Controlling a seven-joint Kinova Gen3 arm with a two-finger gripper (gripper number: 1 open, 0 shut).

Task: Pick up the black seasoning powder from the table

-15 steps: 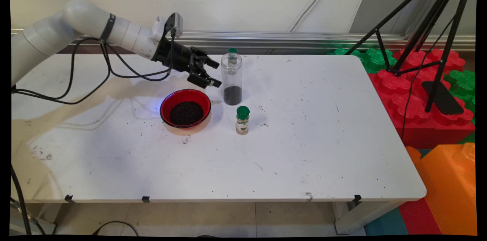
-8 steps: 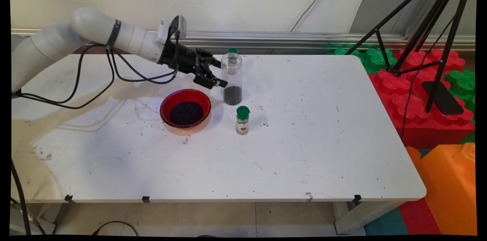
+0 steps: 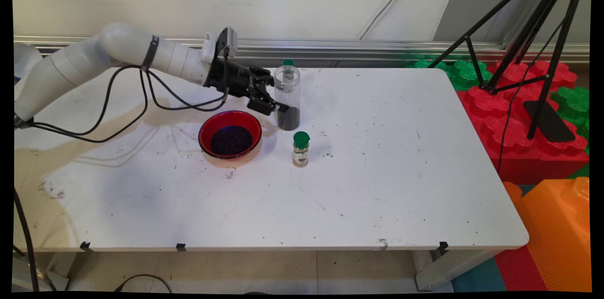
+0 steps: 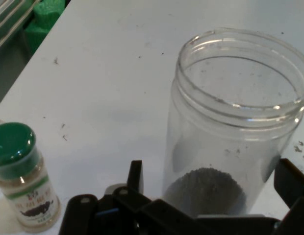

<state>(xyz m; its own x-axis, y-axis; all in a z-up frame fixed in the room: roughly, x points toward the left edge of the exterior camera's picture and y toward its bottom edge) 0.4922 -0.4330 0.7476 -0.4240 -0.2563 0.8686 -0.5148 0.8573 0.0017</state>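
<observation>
A tall clear jar (image 3: 289, 86) without a lid stands on the white table (image 3: 377, 171), with dark grains in its bottom. My gripper (image 3: 278, 96) is open and slants downward, its fingers reaching either side of the jar's lower half. In the hand view the jar (image 4: 235, 122) stands between the two fingers (image 4: 135, 176), with a gap on each side. A red bowl (image 3: 230, 134) of dark grains sits just below the gripper. A small spice bottle (image 3: 300, 149) with a green cap stands in front of the jar and shows at the left in the hand view (image 4: 22, 178).
Another green-capped bottle (image 3: 288, 62) stands behind the jar. Black cables (image 3: 141, 96) hang from the arm over the table's left part. Red, green and orange foam blocks (image 3: 519, 115) and a black tripod (image 3: 542, 44) stand past the table's right edge.
The arm has moved right and a little lower, bringing the open gripper from beside the jar to around it. The jar, bowl and bottles have not moved.
</observation>
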